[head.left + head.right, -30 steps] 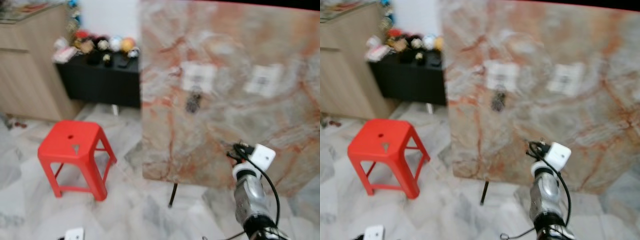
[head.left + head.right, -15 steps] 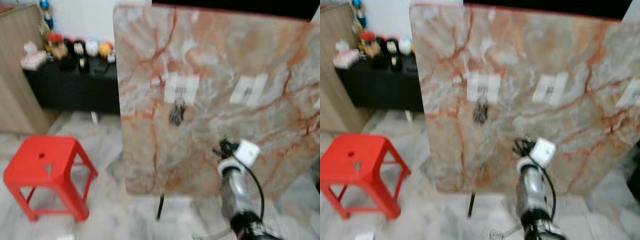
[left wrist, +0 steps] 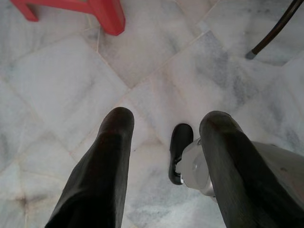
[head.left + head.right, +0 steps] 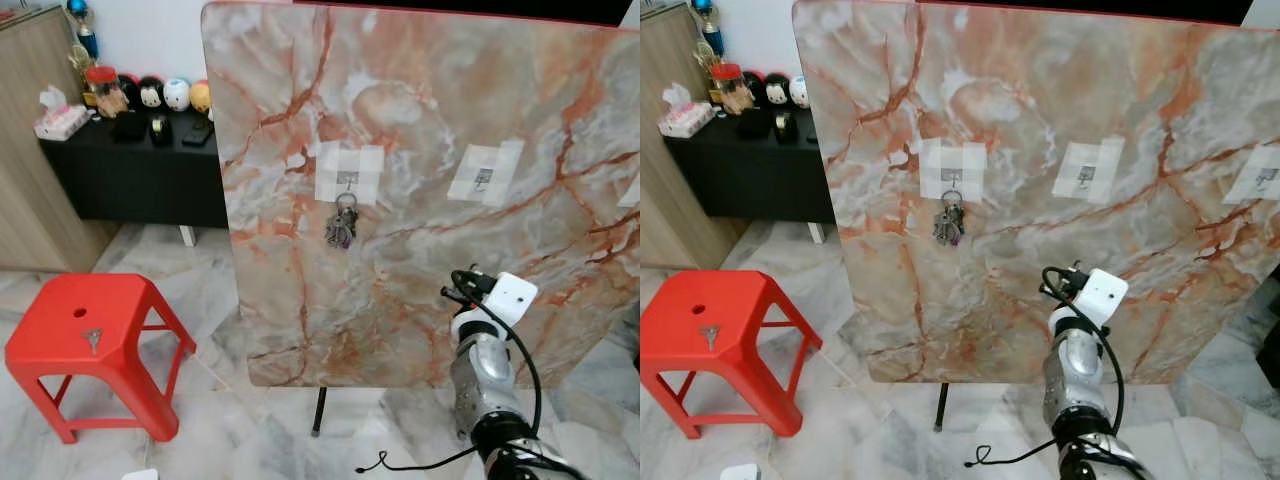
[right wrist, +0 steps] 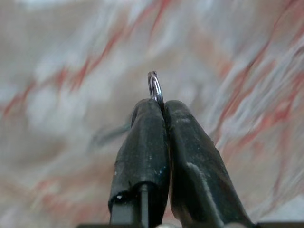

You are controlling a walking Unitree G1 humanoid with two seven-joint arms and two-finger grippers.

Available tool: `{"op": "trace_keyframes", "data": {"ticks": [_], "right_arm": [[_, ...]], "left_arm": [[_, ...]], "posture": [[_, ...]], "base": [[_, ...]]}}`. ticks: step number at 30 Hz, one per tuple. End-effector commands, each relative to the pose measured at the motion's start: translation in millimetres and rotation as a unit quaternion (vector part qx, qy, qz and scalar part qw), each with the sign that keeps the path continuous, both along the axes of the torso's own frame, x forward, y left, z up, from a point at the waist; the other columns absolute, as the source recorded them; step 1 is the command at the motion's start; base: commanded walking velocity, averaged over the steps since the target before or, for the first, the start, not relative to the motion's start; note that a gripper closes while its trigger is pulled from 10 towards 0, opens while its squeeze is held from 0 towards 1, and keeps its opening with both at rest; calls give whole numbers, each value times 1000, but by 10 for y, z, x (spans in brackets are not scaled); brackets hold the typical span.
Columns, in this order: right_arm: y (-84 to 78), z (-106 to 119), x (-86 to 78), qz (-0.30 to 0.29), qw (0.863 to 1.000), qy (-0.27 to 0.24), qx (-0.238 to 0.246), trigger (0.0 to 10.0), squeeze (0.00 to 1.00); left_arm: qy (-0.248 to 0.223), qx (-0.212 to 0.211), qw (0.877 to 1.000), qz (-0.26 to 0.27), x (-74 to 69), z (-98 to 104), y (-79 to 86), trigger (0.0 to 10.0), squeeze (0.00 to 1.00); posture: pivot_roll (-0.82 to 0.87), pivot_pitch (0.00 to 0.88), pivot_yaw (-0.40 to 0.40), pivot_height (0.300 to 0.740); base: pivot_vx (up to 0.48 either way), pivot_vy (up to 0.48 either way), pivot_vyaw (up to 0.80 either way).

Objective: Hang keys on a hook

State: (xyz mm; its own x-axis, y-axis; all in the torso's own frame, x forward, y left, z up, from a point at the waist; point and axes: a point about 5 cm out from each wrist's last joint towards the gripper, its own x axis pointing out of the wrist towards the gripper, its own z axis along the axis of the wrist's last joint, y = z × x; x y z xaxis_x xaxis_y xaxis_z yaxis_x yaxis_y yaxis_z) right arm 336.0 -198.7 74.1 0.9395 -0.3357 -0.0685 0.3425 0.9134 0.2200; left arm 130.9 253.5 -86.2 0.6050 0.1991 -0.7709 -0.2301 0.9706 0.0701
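The robot is standing in front of the upright marble board [image 4: 420, 190], and the right hand [image 5: 160, 107] is pointing up at its face with both black fingers [image 5: 142, 142] pinched hard together on a thin metal key ring [image 5: 155, 88], the loop poking out just past the tips. From the head views the right arm is reaching up near the board's lower edge, its white wrist block [image 4: 1101, 296] well below the row of taped patches. One hook, on the patch [image 4: 349, 172] nearer the board's left edge, is already carrying a bunch of keys [image 4: 340, 224], hanging straight down. The next hook along, on the middle patch [image 4: 484, 173], is looking free, and a third patch [image 4: 1262, 174] is sitting by the right edge. My read: the job now is lifting the ring up to a free hook, most likely the middle one, since it is nearest. Doing it well is going to mean keeping the ring's opening facing the hook's tip, coming in slightly above, then lowering so the loop catches before the fingers let go. Whether keys are dangling below the ring, I can't tell; the fingers are hiding that. The left hand [image 3: 164, 126] is hanging idle over the marble floor [image 3: 61, 90], its fingers spread wide and holding nothing. Off past the board's left edge, a red stool [image 4: 85, 330] is carrying a small bunch of keys on its seat.
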Motion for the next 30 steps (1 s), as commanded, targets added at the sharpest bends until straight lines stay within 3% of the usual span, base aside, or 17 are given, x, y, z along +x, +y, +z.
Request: {"op": "trace_keyframes", "data": {"ticks": [1,6,7,12,16,19,23,24,26,30], "right_arm": [[-57,168,81,-23,999,-26,-18,10000,0],[-48,176,86,-24,999,-31,-3,10000,0],[-39,144,72,-26,999,-28,15,10000,0],[-6,-51,-34,-7,1000,9,15,10000,0],[-149,-511,-356,-8,993,119,-10,10000,0],[-226,-698,-529,-11,986,163,-13,10000,0],[-304,-1108,-970,2,964,266,15,10000,0],[-304,-1108,-970,2,964,266,15,10000,0],[-284,-1254,-1149,16,952,305,32,10000,0],[-327,-1494,-1546,-14,920,387,55,10000,0]], "left_arm": [[9,-3,1000,-5,-45,-19,-8,10000,0],[8,-3,1000,-6,-48,-21,-13,10000,0],[8,-4,1000,-7,-49,-23,-20,10000,0],[8,-5,1000,-9,-30,-25,-45,10000,0],[6,-5,1000,-10,20,-18,-71,10000,0],[6,-6,1000,-12,26,-19,-78,10000,0],[6,-7,1000,-13,30,-21,-90,10000,0],[6,-7,1000,-13,30,-21,-90,10000,0],[7,-7,1000,-13,24,-24,-94,10000,0],[9,-8,1000,-16,3,-33,-105,10000,0]], "posture": [[200,0,-69,740],[198,0,-70,740],[198,0,-70,740],[191,0,-73,740],[188,0,-80,740],[188,0,-81,740],[181,0,-82,740],[181,0,-82,740],[179,0,-77,740],[181,0,-76,740]], "base": [[0,0,0],[0,0,0],[0,0,0],[0,0,0],[0,0,0],[0,0,0],[0,0,0],[0,0,0],[0,0,0],[0,0,0]]}}
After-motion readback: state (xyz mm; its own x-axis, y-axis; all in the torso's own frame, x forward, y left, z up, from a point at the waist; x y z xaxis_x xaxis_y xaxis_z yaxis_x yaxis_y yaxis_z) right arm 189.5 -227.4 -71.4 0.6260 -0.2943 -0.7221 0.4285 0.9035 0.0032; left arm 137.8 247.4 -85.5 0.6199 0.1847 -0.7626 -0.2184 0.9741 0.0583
